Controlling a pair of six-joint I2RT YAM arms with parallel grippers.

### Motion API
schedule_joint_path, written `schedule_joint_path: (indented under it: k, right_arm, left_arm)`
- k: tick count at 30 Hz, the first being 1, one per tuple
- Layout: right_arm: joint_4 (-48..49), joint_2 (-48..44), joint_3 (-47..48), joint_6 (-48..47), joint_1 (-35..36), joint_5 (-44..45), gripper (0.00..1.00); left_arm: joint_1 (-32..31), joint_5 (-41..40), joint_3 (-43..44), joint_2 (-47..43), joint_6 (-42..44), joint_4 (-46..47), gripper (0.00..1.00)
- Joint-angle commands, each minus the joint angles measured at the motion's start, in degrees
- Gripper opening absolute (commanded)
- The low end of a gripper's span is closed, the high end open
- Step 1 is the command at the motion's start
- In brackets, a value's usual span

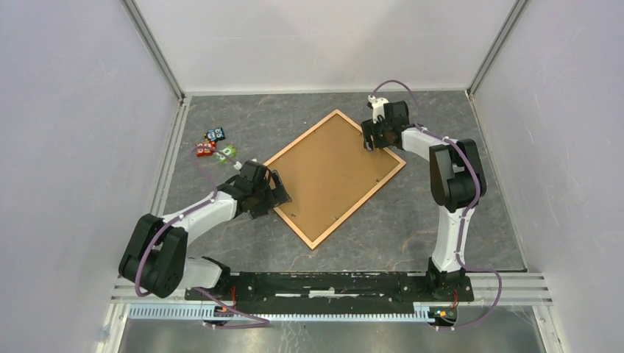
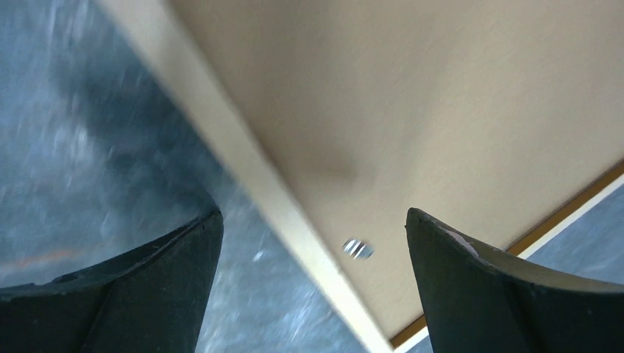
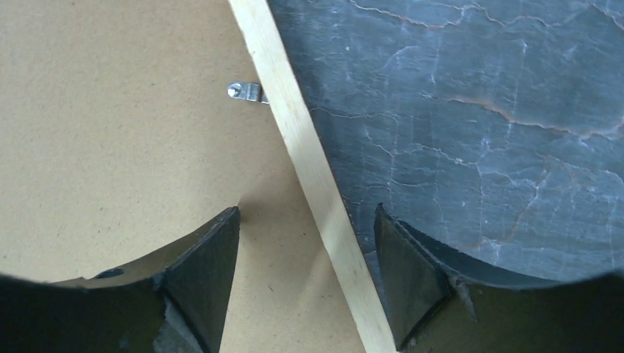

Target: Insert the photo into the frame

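The frame point(image 1: 335, 175) lies back-up and turned at an angle on the dark stone-patterned table, its brown fibreboard back facing me. The photo is hidden from every view. My left gripper point(image 1: 281, 193) is open at the frame's near-left rail; in the left wrist view its gripper point(image 2: 313, 220) straddles the pale rail point(image 2: 250, 162), one finger over the table, the other over the board. My right gripper point(image 1: 370, 140) is at the far-right rail. In the right wrist view this gripper point(image 3: 305, 213) is open, its fingers point(image 3: 210, 265) either side of the wooden rail point(image 3: 316, 176), touching nothing.
Small metal retaining tabs point(image 3: 246, 91) sit along the board's edges, one seen blurred in the left wrist view point(image 2: 358, 248). A cluster of small coloured objects point(image 1: 215, 145) lies at the back left of the table. White walls enclose the table on three sides.
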Motion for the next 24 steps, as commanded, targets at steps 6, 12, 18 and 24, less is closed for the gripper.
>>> schedule_joint_path:
  k: [6,12,18,24]
  right_arm:
    - [-2.4,-0.1,-1.9,1.6,-3.1,-4.7,0.33]
    - [2.4,-12.2,-19.6,6.0,-3.3,-2.7,0.03]
    - [2.7,-18.4,-24.7,4.6,-4.4,1.7,0.00]
    - [3.2,-17.0,-24.4,4.6,-5.0,-1.5,0.00]
  left_arm:
    - [1.6,5.2,5.5,11.5,-3.6,10.7,1.00]
    - [2.0,7.8,21.0,24.8,2.4,6.5,1.00]
    - [2.1,3.7,35.7,33.0,4.1,-5.2,1.00]
    - [0.6,-0.8,33.1,28.3,-4.5,-15.7,0.96]
